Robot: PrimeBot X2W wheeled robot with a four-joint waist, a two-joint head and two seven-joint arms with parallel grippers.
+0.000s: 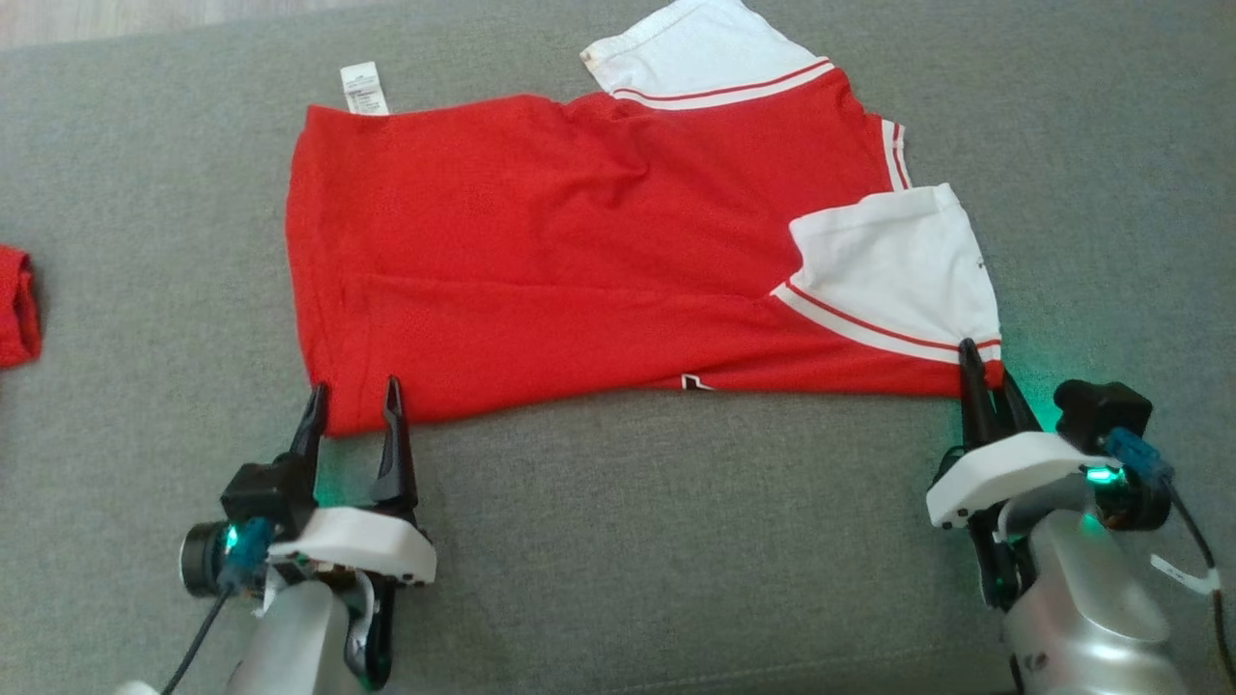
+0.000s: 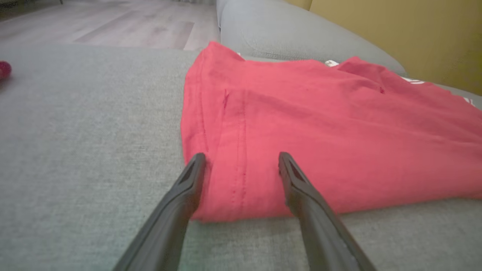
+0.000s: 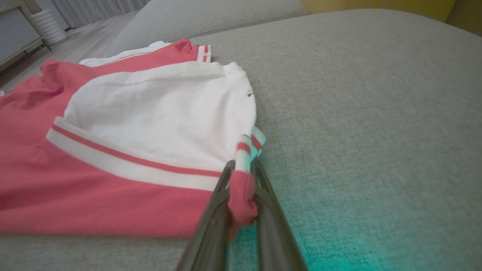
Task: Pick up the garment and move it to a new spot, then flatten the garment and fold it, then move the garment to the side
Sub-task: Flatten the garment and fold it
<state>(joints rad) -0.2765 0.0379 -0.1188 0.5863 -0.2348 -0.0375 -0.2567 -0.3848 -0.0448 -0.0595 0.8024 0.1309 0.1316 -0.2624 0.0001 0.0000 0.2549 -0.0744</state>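
The garment is a red shirt with white sleeves edged in red stripes, spread on the grey sofa seat. My left gripper stands open at its near left hem corner, one finger on each side of that corner. My right gripper is shut on the near right corner, beside the white sleeve. In the right wrist view a bunch of red and striped cloth is pinched between its fingers. A white care label sticks out at the far left edge.
The grey sofa seat stretches wide on the near side and to the right. Another red cloth item lies at the far left edge. A back cushion and wooden floor lie beyond the garment.
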